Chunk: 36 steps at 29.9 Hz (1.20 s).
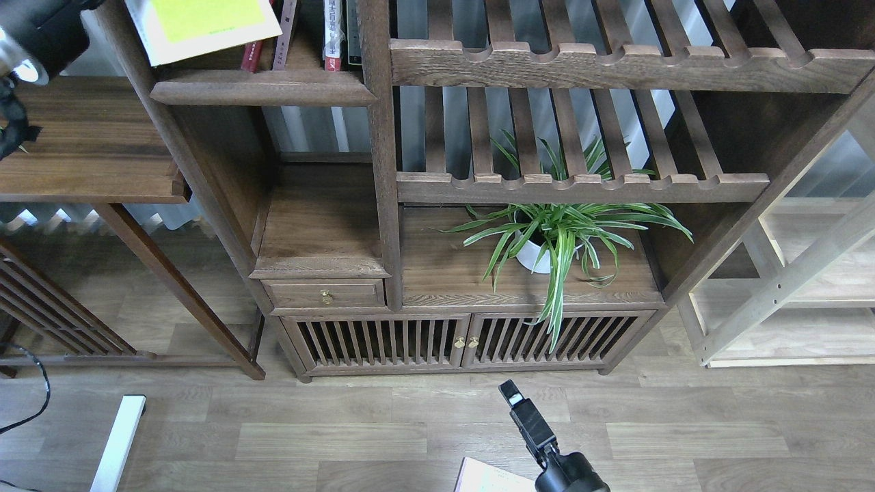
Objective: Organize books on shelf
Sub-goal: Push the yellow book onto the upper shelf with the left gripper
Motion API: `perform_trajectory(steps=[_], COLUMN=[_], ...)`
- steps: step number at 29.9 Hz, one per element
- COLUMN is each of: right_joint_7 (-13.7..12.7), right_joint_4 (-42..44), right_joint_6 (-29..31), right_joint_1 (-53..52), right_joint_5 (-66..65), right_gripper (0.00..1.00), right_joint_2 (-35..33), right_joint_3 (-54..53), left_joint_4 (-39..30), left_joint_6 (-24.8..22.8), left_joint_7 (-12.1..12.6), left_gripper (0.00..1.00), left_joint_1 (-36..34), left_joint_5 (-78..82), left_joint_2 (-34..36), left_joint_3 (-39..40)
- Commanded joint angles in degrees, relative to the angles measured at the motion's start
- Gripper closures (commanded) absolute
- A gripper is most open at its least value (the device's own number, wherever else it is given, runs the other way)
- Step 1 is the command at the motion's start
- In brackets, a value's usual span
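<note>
The yellow-green book [205,24] is held by the left gripper at the shelf [263,89] at eleven o'clock and needs standing upright; both jaws' openings I cannot tell.

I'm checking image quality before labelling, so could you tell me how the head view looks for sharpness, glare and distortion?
Head view: mostly sharp, wood grain on the shelf reads clearly; the yellow-green book is bright, nearly washed out; bookcase posts splay outward, suggesting wide-angle distortion; the left arm at the top-left corner is close and soft; the right gripper is dark, its fingers indistinct.
</note>
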<state>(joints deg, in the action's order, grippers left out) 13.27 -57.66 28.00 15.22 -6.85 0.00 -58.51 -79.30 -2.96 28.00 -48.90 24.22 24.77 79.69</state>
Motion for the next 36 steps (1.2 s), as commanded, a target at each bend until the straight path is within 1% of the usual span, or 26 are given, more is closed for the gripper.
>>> perform_trajectory(steps=[1, 5, 8, 13, 16, 20, 26, 31, 36], right_joint_7=[0.0, 0.0, 0.0, 0.0, -0.18, -0.27, -0.44, -0.36, -0.35], right_joint_4=[0.01, 0.01, 0.09, 0.18, 0.18, 0.18, 0.18, 0.09, 0.09], right_joint_6=[0.0, 0.0, 0.0, 0.0, 0.0, 0.0, 0.0, 0.0, 0.0], right_joint_1=[0.16, 0.42, 0.51, 0.42, 0.25, -0.54, -1.34, -1.43, -0.99], right_joint_5=[0.87, 2.36, 2.81, 3.16, 3.16, 3.16, 3.16, 3.16, 3.16], right_gripper=[0.01, 0.01, 0.01, 0.01, 0.01, 0.01, 0.02, 0.02, 0.02], right_joint_2=[-0.18, -0.35, -0.62, -1.49, -2.11, -2.29, -2.11, -2.2, -2.55], right_joint_3=[-0.02, -0.02, -0.2, -0.2, -0.37, -0.2, -0.02, -0.02, -0.11], left_joint_4=[2.13, 3.45, 2.93, 1.17, -0.85, -1.73, -2.7, -1.82, -2.35], left_joint_6=[0.41, 0.93, 1.29, 1.46, 1.29, 0.58, 0.23, -0.3, -0.47], left_joint_7=[0.0, 0.0, 0.0, 0.0, 0.0, 0.0, 0.0, 0.0, 0.0], left_gripper=[1.0, 1.0, 1.0, 1.0, 1.0, 1.0, 1.0, 1.0, 1.0], left_joint_1=[-3.65, -7.87, -8.32, -7.09, -4.37, -1.03, -0.41, -0.32, -0.32], left_joint_5=[1.61, 1.88, 1.79, 1.27, 0.48, -0.4, -0.49, -0.4, -0.4], left_joint_2=[0.19, 0.19, 0.19, 1.77, 3.61, 5.55, 6.52, 6.96, 7.57], left_joint_3=[-3.48, -6.12, -5.86, -4.98, -3.67, -1.82, -1.73, -1.81, -2.17])
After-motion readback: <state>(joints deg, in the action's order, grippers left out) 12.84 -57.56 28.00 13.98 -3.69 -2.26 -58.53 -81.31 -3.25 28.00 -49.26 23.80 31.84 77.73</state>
